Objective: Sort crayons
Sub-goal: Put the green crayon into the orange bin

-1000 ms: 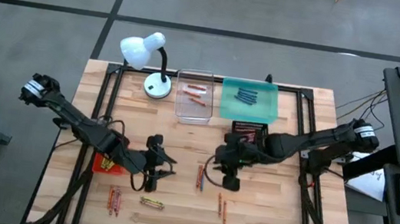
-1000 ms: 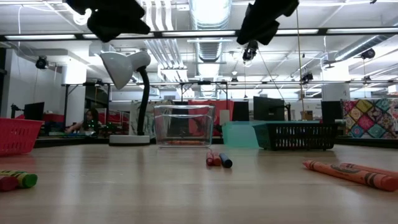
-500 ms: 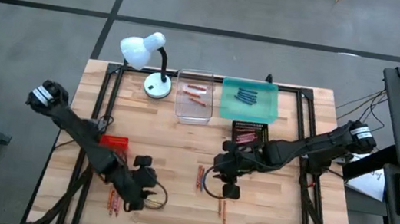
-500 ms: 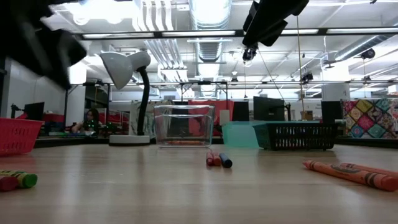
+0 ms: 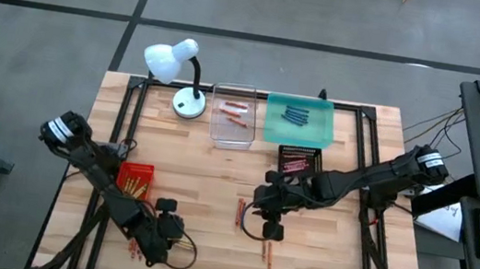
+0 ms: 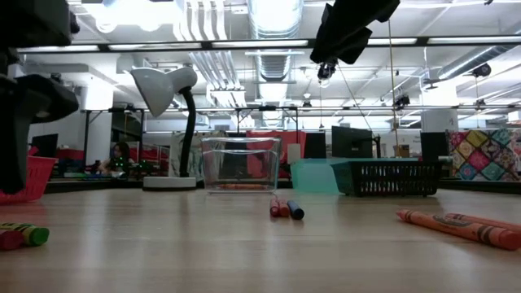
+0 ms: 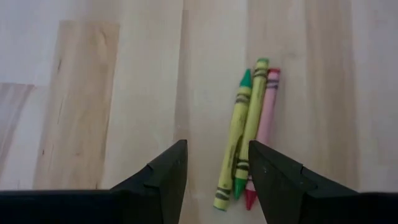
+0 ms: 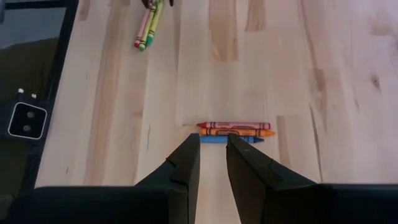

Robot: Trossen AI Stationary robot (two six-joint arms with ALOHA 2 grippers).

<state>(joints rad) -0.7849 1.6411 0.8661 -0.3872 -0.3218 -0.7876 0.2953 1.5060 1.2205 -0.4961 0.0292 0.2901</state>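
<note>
1. Your red tray (image 5: 134, 179) holds yellow crayons (image 5: 130, 184); farther back, the black basket (image 5: 298, 159) holds red ones, the clear tray (image 5: 232, 113) orange-red ones, the teal tray (image 5: 298, 122) blue ones.
2. Your left gripper (image 7: 214, 174) is open and empty above the yellow-green crayons (image 7: 242, 140).
3. Your right gripper (image 8: 212, 163) hangs slightly open and empty near the red, orange and blue crayons (image 8: 235, 131).

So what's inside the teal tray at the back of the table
The teal tray holds a small cluster of blue crayons lying together near its middle. The rest of its floor looks bare; from the low view its wall hides the contents.
</note>
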